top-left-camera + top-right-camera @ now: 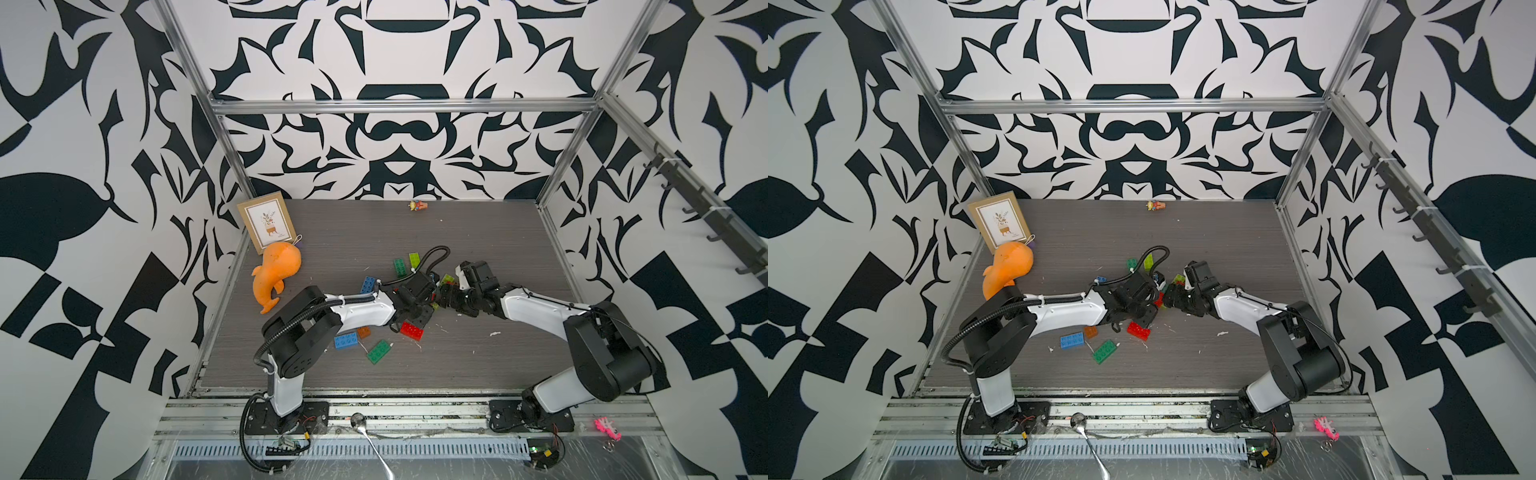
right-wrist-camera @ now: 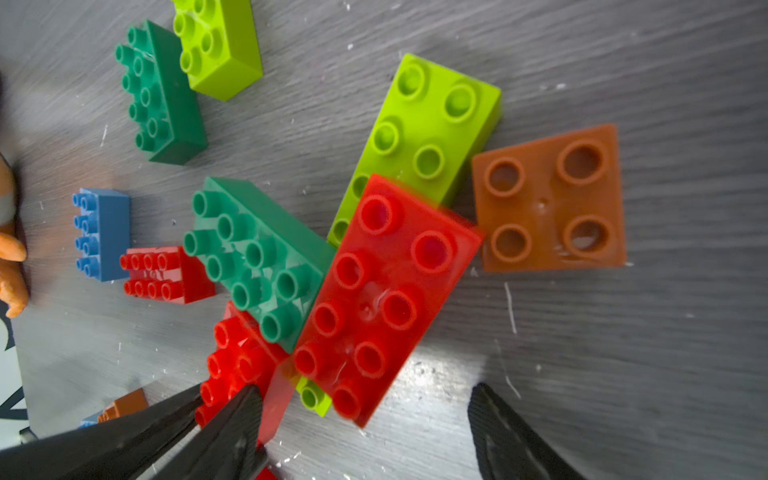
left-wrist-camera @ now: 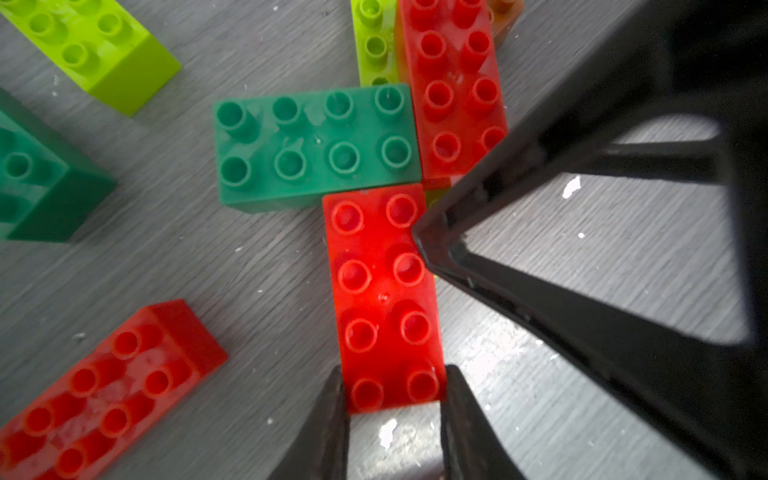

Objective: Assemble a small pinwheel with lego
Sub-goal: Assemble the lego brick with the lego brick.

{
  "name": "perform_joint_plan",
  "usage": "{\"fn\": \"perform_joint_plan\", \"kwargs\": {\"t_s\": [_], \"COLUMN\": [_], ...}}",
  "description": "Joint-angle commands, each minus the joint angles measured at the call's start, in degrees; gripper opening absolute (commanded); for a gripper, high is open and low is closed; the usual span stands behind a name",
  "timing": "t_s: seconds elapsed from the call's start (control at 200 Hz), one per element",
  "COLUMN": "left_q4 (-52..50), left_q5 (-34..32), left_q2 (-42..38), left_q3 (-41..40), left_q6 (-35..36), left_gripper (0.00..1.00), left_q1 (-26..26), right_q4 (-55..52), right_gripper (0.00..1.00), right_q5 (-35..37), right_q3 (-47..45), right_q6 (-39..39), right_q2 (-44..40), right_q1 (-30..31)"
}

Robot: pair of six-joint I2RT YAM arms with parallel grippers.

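Observation:
My left gripper (image 3: 392, 399) is shut on the end of a red lego brick (image 3: 382, 291) lying flat on the table. A dark green brick (image 3: 316, 145) butts against that brick's far end. Beside them a second red brick (image 2: 382, 291) sits on top of a lime brick (image 2: 432, 124). An orange square brick (image 2: 548, 199) lies next to those. My right gripper (image 2: 365, 432) is open around the near end of the upper red brick, and one fingertip (image 3: 419, 232) touches the side of the held brick. In both top views the two grippers meet mid-table (image 1: 436, 298).
Loose bricks lie around: blue (image 1: 345, 340), orange (image 1: 364, 331), dark green (image 1: 379, 351) and red (image 1: 411, 330) near the front, blue (image 1: 368, 284), dark green (image 1: 400, 267) and lime (image 1: 414, 260) behind. An orange soft toy (image 1: 274, 274) and a framed picture (image 1: 267, 224) stand at the back left.

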Motion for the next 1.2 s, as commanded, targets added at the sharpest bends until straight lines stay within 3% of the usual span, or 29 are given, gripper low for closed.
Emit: {"fn": "perform_joint_plan", "kwargs": {"t_s": [0.0, 0.385, 0.865, 1.195], "left_q4": [-0.6, -0.8, -0.8, 5.9], "left_q5": [2.3, 3.3, 1.6, 0.1], "left_q2": [1.2, 1.2, 0.4, -12.3], "left_q3": [1.7, 4.1, 3.9, -6.3], "left_q6": [0.2, 0.1, 0.2, -3.1], "left_gripper": [0.27, 0.35, 0.54, 0.8], "left_q1": [-0.1, 0.2, 0.6, 1.4], "right_q4": [-0.4, 0.6, 1.9, 2.4], "right_gripper": [0.8, 0.79, 0.78, 0.78], "right_q5": [2.9, 6.1, 7.1, 7.1], "right_q3": [1.3, -2.0, -4.6, -4.9], "right_q6": [0.4, 2.0, 2.4, 2.4], "right_q2": [0.7, 0.4, -0.1, -0.5], "right_q1": [-0.1, -0.1, -0.3, -0.3]}}
